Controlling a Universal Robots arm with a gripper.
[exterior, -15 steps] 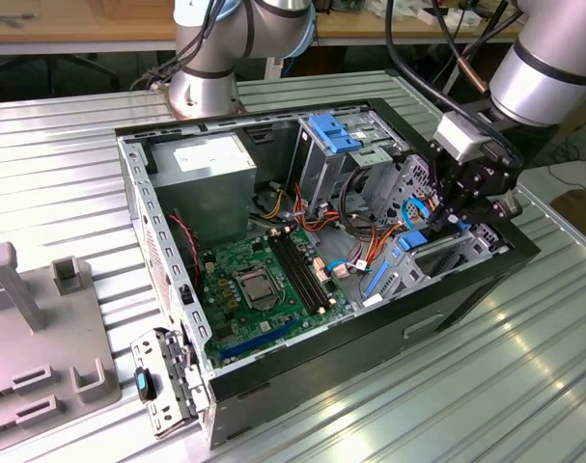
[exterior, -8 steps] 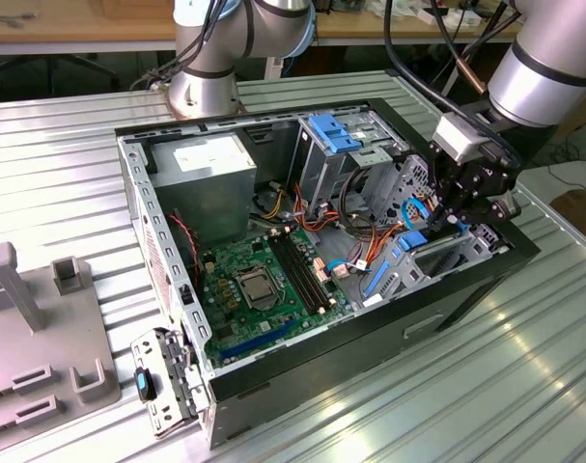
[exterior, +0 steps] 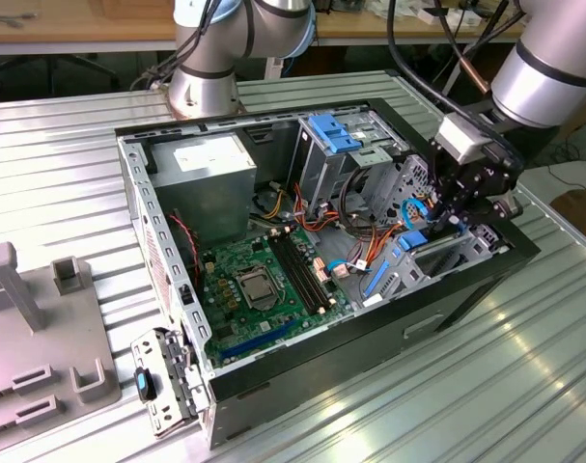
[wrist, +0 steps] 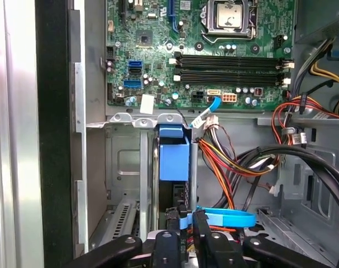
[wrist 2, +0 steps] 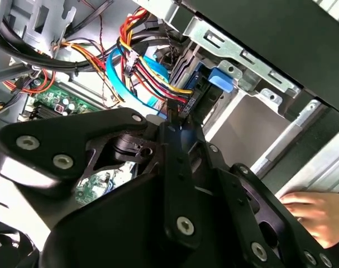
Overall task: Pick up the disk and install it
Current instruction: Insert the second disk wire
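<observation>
Gripper at drive bay

Gripper [wrist: 183, 237] fingers are part open at the disk [wrist: 173, 159], which stands edgewise in the computer case [exterior: 466, 280] bay, beside the cables [wrist: 236, 162].

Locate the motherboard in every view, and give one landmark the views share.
Exterior view: motherboard flat on the open case's floor, mid-picture.
Second wrist view: green patch beside the coloured wire bundle.
First wrist view: green board bearing the processor socket.
Shared landmark: the wire bundle.
</observation>
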